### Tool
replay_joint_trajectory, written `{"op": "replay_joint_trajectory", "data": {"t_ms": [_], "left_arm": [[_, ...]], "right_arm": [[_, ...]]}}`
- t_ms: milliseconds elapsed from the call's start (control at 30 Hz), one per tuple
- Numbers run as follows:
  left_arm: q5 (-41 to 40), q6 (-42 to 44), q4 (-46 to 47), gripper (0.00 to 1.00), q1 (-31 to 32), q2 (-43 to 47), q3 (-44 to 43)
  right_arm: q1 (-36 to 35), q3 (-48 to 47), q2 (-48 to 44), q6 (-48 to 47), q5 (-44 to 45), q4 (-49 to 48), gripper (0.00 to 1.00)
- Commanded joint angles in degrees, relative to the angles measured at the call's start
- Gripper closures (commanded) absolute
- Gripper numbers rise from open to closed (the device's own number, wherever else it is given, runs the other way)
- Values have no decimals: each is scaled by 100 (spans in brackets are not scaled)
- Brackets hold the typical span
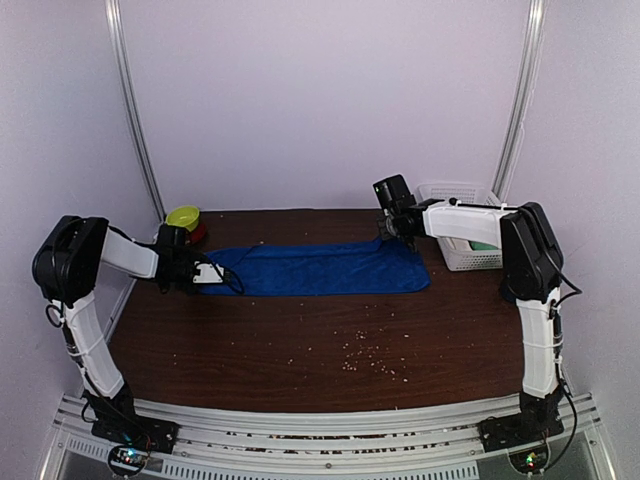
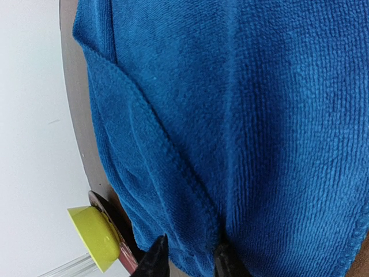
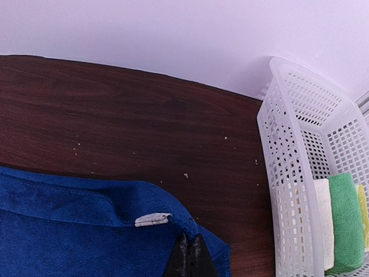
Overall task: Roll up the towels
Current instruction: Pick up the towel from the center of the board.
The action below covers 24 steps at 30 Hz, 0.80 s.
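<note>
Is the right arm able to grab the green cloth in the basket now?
Probably not yet: the right gripper pinches the blue towel. The basket stands close beside it, top open.

No legible text anywhere.

Plain royal blue towel (image 1: 320,268), dark brown wood-grain table (image 1: 300,345), white mesh basket (image 3: 288,173), lime-yellow bowl (image 1: 183,215), green cloth (image 3: 345,219)

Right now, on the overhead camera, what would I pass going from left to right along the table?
left gripper → blue towel → right gripper → white mesh basket. The yellow-green bowl is left out, since it overlaps the left gripper.
</note>
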<state>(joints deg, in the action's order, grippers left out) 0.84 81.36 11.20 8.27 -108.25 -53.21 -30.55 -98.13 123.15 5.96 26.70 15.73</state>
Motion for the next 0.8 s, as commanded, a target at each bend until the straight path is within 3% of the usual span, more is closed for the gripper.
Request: {"op": "replay_joint_trajectory", "data": {"t_ms": [0,367,567,767], "left_arm": [[-88,31,290,74,49,-175,117],[74,-72,316,80,98,-59,193],[189,-283,61,96,100,-86,25],[364,-852,-373,100,100,-117,-430]], "right_arm": [[-52,-145,113,59,-48,71,100],[-61,-195,180,46,-51,88,100],[-58,-224,193,47,-67,107,100],[-61,-208,194,46,-81,116,100]]}}
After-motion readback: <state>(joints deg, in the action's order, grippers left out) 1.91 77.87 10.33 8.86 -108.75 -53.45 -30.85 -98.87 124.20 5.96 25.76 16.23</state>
